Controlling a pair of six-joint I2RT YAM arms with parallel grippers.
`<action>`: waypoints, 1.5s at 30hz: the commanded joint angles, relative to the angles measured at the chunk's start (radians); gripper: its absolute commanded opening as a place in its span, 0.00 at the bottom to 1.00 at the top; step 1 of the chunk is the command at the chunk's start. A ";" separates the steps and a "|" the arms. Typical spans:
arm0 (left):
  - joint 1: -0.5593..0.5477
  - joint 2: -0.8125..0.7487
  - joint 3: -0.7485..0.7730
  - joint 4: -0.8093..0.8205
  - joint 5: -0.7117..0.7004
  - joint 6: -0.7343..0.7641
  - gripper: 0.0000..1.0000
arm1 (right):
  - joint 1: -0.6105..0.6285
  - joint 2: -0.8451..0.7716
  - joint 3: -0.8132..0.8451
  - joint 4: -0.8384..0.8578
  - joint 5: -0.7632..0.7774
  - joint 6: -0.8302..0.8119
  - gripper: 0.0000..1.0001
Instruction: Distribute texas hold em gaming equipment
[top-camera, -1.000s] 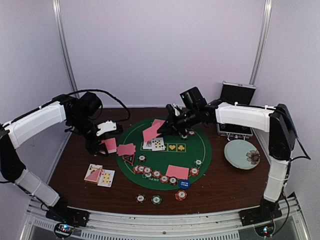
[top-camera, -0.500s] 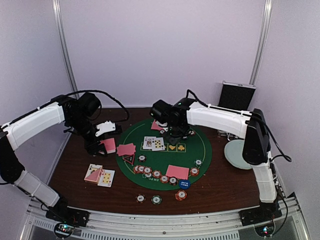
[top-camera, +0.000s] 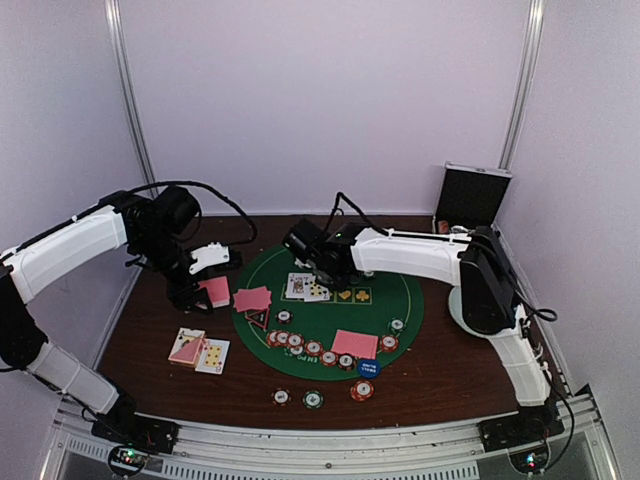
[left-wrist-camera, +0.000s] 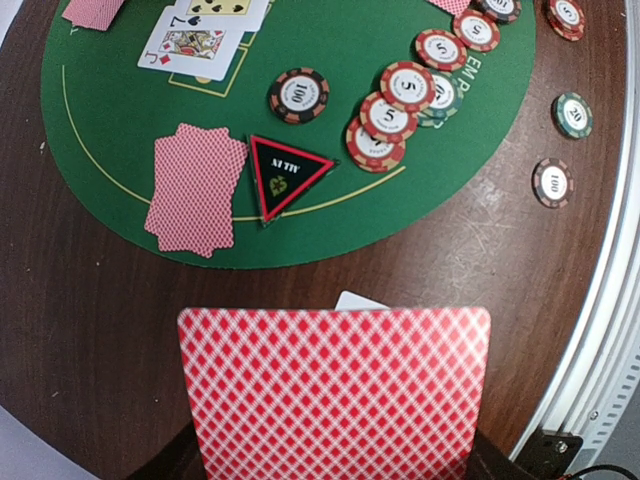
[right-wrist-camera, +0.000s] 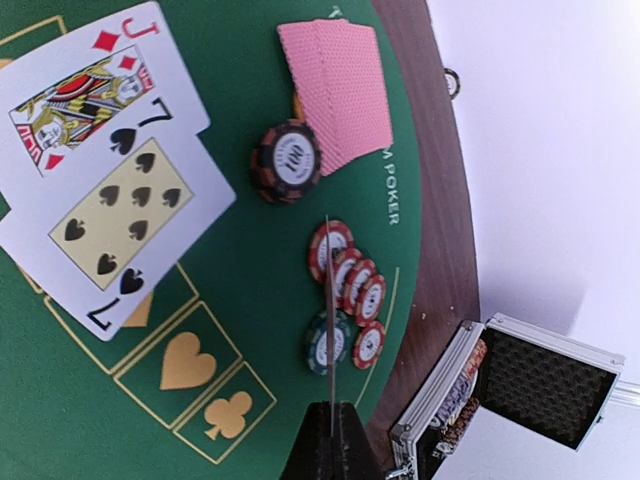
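Presently a deck of cards, red back up, is held by its two long sides in the left gripper (top-camera: 203, 290), above the bare wood of the table (left-wrist-camera: 70, 330) and just off the mat (left-wrist-camera: 420, 220). The jaws are mostly hidden beneath the deck, so their gap cannot be read directly. They are judged to be clamped on it, since the deck is carried clear of the wood. A white corner is seen behind its far edge, and what it belongs to cannot be told.

The right card (right-wrist-camera: 327, 300) is seen edge-on as a thin line, pinched between the closed fingers of the right gripper (right-wrist-camera: 330, 440). It is held over the mat, near the face-up jack (right-wrist-camera: 90, 90) and seven (right-wrist-camera: 120, 230).

Other equipment is spread about. A face-down pile (left-wrist-camera: 195, 185) lies beside a triangular marker (left-wrist-camera: 285, 175), a row of chips (top-camera: 310, 347) runs along the mat's near side, and the disc (top-camera: 367, 367) sits at the row's end.

The cards are judged to be light, thin, springy and slick. A flat card would be hard to lift from felt, so a grip across an overhanging short edge is advised, with gentle pressure to avoid creasing. The chips are judged stiff and heavier, and they are best taken across the rim.
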 joint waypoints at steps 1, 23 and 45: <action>0.001 -0.031 -0.006 0.025 -0.002 0.000 0.00 | 0.026 0.059 0.016 0.057 0.002 -0.047 0.00; 0.001 -0.028 0.009 0.022 -0.001 0.004 0.00 | 0.053 0.000 -0.095 0.037 -0.100 0.050 0.40; 0.001 -0.023 0.024 0.017 0.019 0.001 0.00 | -0.128 -0.332 -0.245 0.281 -1.079 0.915 0.84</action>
